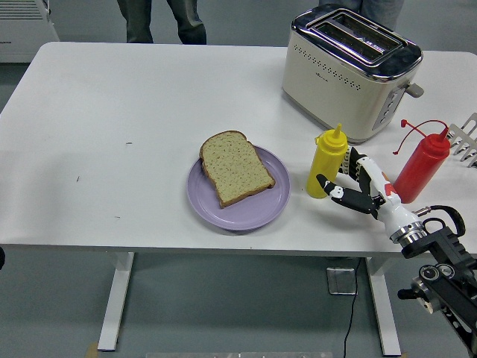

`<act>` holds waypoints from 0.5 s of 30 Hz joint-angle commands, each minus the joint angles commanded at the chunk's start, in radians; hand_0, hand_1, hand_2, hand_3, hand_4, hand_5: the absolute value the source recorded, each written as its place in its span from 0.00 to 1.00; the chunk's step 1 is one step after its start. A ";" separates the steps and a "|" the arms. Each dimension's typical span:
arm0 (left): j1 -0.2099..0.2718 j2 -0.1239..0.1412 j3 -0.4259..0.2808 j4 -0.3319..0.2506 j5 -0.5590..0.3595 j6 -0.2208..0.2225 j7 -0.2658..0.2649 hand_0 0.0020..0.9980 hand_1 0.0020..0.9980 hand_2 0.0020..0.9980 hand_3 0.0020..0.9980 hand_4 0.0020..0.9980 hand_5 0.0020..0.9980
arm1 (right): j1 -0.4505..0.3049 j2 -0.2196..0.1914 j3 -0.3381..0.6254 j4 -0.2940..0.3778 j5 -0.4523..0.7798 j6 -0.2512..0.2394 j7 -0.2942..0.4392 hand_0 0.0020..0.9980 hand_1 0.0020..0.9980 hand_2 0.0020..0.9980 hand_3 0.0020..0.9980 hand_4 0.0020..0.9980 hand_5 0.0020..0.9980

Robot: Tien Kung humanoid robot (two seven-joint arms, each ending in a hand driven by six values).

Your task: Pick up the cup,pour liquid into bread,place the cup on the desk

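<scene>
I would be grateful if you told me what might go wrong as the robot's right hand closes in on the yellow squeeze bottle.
1. The right hand is open beside the tall, narrow yellow squeeze bottle, not yet gripping; a sideways nudge could tip it.
2. The red squeeze bottle stands close behind the wrist and could be knocked over.
3. The bread slice overhangs the purple plate at the back left, so sauce poured there could land on the white table.
</scene>
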State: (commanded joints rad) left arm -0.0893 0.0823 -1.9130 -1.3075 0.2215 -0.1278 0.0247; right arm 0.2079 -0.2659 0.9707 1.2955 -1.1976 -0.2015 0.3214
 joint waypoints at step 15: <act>0.002 0.002 0.005 0.000 -0.001 0.000 0.000 0.83 0.82 0.86 0.82 0.66 1.00 | -0.002 0.002 -0.005 0.000 0.011 -0.015 0.018 0.56 0.61 0.61 0.70 0.59 0.11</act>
State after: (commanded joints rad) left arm -0.0873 0.0839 -1.9083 -1.3078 0.2207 -0.1280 0.0247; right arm 0.2059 -0.2640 0.9661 1.2952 -1.1871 -0.2167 0.3399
